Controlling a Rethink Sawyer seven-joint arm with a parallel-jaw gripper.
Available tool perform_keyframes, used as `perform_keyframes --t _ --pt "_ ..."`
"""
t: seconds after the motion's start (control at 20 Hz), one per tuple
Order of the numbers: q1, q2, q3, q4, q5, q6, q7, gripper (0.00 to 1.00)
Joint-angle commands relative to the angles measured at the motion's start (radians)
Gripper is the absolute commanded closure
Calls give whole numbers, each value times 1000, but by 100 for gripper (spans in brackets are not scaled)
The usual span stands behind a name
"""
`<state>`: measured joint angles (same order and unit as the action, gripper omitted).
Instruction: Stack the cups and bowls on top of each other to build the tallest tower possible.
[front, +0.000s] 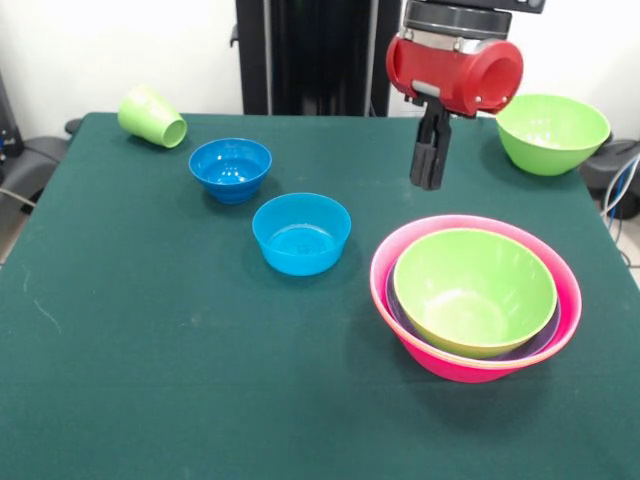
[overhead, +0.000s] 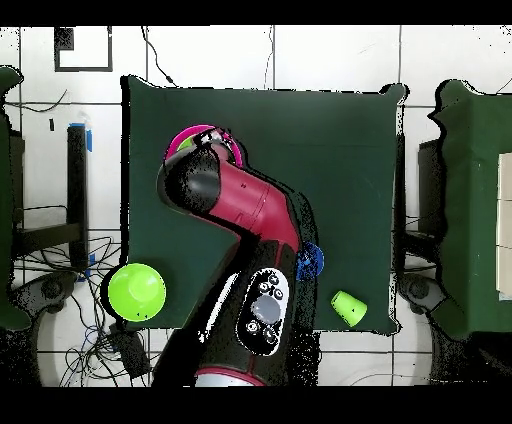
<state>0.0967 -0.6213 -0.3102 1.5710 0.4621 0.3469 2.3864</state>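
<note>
**Front view: nested bowls on a green bench, arm poised above them**

Front view shows a dark green cloth-covered bench (front: 150, 380). Near its right side sits the tower (front: 475, 297): a big glossy pink plastic bowl (front: 440, 355) outermost, a purple bowl's rim (front: 545, 338) showing just inside it, and a light-green plastic bowl (front: 475, 288) nested on top. That green bowl looks empty.

Two small blue plastic bowls, both empty, stand apart to the left: one near the middle (front: 301, 233), one farther back (front: 230, 168). A short light-green plastic cup (front: 152, 116) lies on its side at the far left corner. A second light-green bowl (front: 552, 131) sits upright at the far right edge.

The red and black arm comes down from above, its black gripper (front: 430, 172) pointing downward, hanging high above the tower's left edge and touching nothing. The jaws look pressed together, holding nothing.

From overhead, the arm (overhead: 250, 205) covers most of the tower.
</note>
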Motion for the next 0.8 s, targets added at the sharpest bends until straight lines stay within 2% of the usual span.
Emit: perform_keyframes --t 0.05,0.5,0.8 --pt "-18 -28 89 150 -71 36 38 100" --pt "113 -48 23 180 -9 87 197 100" --pt "171 -39 -24 179 16 105 242 100"
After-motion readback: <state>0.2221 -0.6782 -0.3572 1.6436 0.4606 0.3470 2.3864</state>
